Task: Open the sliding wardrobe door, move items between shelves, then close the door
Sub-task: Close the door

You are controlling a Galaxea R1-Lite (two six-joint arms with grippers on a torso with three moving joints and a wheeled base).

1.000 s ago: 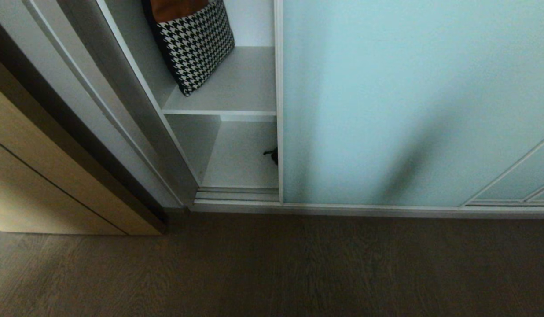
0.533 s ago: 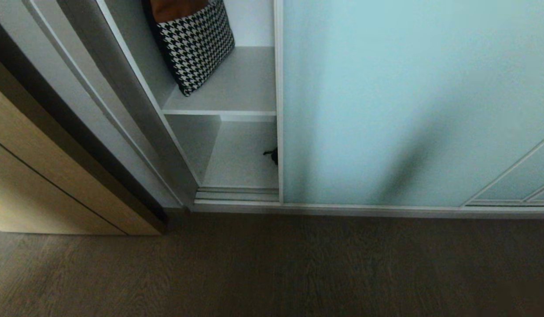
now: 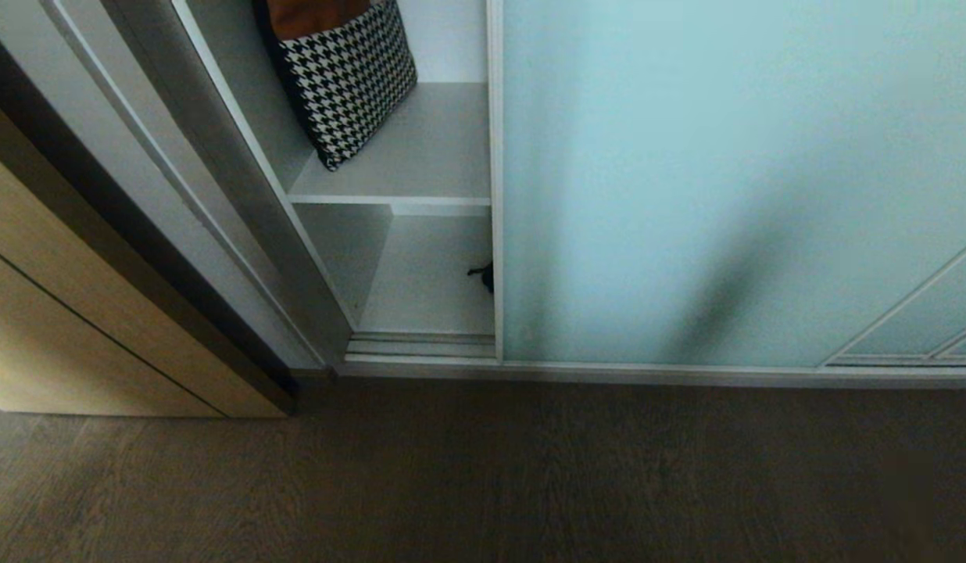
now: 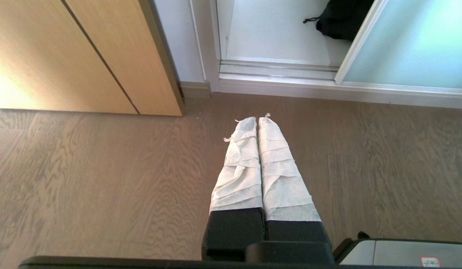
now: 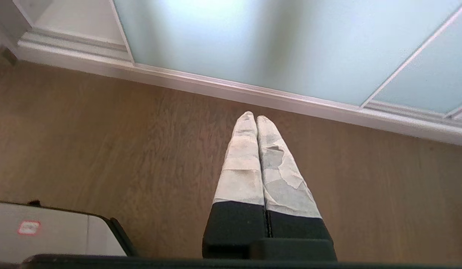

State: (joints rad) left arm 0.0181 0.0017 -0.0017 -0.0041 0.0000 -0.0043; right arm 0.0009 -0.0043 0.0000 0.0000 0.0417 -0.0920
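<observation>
The frosted pale blue-green sliding wardrobe door (image 3: 725, 180) stands partly open, its silver left edge beside a narrow gap. Through the gap I see an upper shelf (image 3: 420, 156) and a lower shelf (image 3: 428, 281). A black fabric bag (image 3: 487, 275) lies on the lower shelf, mostly hidden behind the door; the left wrist view shows the bag (image 4: 341, 18) more fully. My left gripper (image 4: 256, 119) hangs shut over the wood floor, short of the wardrobe sill. In front of the glass door my right gripper (image 5: 253, 116) is shut over the floor too. Neither holds anything.
A black-and-white houndstooth cushion (image 3: 346, 78) with a brown top leans on the upper shelf. A tan wood-grain panel (image 3: 84, 328) juts out on the left. The silver door track (image 3: 420, 348) runs along the floor (image 3: 483, 469). A part of the robot's base (image 5: 40, 231) shows.
</observation>
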